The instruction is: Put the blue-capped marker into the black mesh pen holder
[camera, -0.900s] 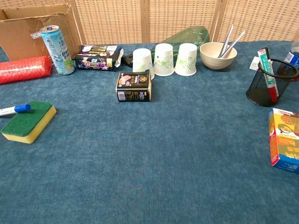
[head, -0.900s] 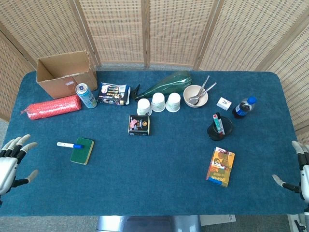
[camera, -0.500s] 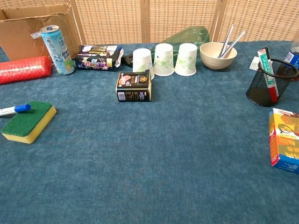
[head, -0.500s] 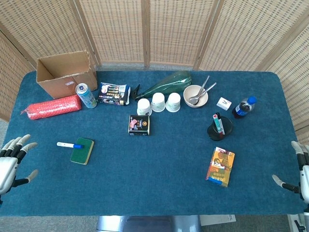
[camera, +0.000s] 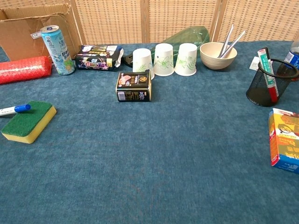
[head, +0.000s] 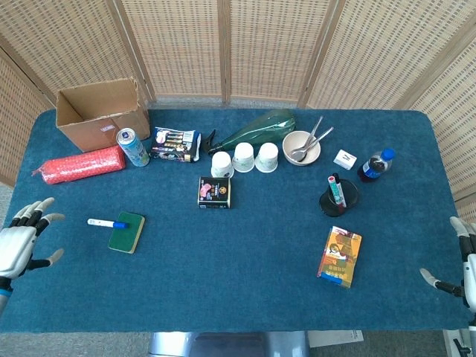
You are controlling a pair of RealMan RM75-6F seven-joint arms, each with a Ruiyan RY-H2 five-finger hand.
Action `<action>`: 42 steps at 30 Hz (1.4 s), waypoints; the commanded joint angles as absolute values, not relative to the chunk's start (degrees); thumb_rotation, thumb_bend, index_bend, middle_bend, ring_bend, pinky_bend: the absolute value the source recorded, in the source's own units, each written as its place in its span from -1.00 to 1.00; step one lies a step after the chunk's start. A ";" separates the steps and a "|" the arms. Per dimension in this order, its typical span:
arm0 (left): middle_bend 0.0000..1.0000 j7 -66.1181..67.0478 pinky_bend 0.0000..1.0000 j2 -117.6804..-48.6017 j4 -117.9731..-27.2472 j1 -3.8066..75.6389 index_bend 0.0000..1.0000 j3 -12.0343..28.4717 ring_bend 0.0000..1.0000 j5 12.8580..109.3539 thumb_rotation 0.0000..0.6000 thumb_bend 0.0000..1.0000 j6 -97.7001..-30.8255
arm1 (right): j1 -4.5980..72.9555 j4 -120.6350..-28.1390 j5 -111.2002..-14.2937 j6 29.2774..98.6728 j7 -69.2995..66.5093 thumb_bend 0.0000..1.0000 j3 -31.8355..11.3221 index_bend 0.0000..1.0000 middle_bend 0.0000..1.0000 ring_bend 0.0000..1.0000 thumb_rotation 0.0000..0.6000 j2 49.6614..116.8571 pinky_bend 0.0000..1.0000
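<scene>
Since the blue-capped marker (head: 106, 222) lies untouched on the table (head: 245, 282), its cap end resting on the left edge of the green sponge (head: 126, 232), we judge that we are at the very first step — the reach. Our left hand (head: 21, 244) hovers at the table's left edge, fingers spread and holding nothing; our right hand (head: 462, 269) sits at the far right edge, also apart-fingered and empty. The black mesh pen holder (head: 338, 198) stands well apart on the right side, already holding a few pens, beside the cola bottle (head: 376, 165). Next we need to bring the left hand over the marker and pinch its white barrel clear of the sponge — then carry it across. Compared with half a second ago, our left hand has shifted down and inward toward the marker; nothing on the table has moved.
</scene>
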State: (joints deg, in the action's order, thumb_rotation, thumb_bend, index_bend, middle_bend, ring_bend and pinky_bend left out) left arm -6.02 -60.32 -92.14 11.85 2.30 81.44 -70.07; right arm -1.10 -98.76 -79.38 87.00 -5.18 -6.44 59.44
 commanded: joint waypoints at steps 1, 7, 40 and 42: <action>-1.00 -7.89 -0.85 -64.50 -86.00 15.50 -0.46 3.76 -1.00 78.25 1.00 -0.37 -64.35 | -1.07 -98.81 -79.40 86.91 -5.14 -1.00 -6.39 -1.00 -1.00 -1.00 1.00 59.43 -0.59; -1.00 -7.67 -0.86 -70.69 -77.38 18.54 -0.44 5.18 -1.00 75.77 1.00 -0.37 -60.47 | -0.99 -98.74 -79.18 86.74 -5.05 -1.00 -6.46 -1.00 -1.00 -1.00 1.00 59.47 -0.59; -1.00 5.74 -0.85 -78.87 -75.51 25.04 -0.10 5.91 -1.00 67.16 1.00 -0.27 -53.02 | -0.65 -98.90 -78.57 85.68 -6.86 -1.00 -6.69 -1.00 -1.00 -1.00 1.00 58.89 -0.59; -1.00 6.05 -0.86 -79.10 -75.34 25.28 -0.10 6.06 -1.00 66.88 1.00 -0.27 -52.97 | -0.64 -98.86 -78.46 85.60 -6.91 -1.00 -6.71 -1.00 -1.00 -1.00 1.00 58.87 -0.59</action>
